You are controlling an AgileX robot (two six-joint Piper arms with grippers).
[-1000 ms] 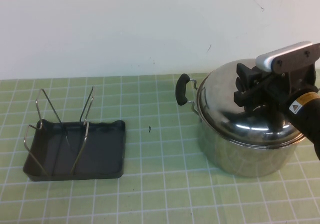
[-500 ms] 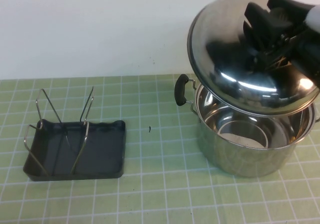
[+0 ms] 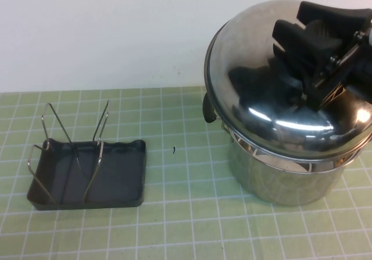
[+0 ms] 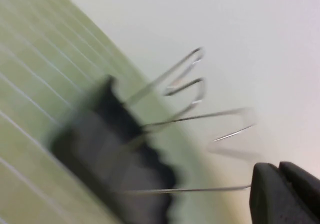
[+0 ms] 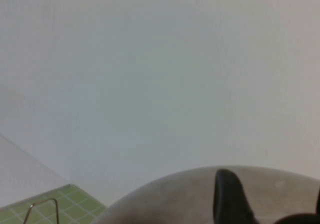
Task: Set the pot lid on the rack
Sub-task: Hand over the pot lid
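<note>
The shiny domed pot lid [image 3: 261, 109] hangs tilted in the air above the steel pot [image 3: 279, 181], still overlapping its mouth. My right gripper [image 3: 317, 56] is shut on the lid's black knob, which its fingers hide. In the right wrist view the lid [image 5: 175, 199] fills the lower edge, with one black finger [image 5: 227, 199] against it. The wire rack [image 3: 75, 138] stands in its dark grey tray [image 3: 125, 178] at the left, apart from the lid. My left gripper [image 4: 285, 194] is shut and empty beside the rack [image 4: 175, 91]; it is out of the high view.
The pot stands at the right of a green gridded mat [image 3: 186, 213], one black handle [image 3: 206, 111] peeking out behind the lid. A white wall [image 3: 116, 33] rises at the back. A small dark speck [image 3: 174, 150] lies between rack and pot.
My right gripper has lifted the lid off the pot, raised it, and then moved it slightly left and lower while tilted. The rack and pot have not moved.
</note>
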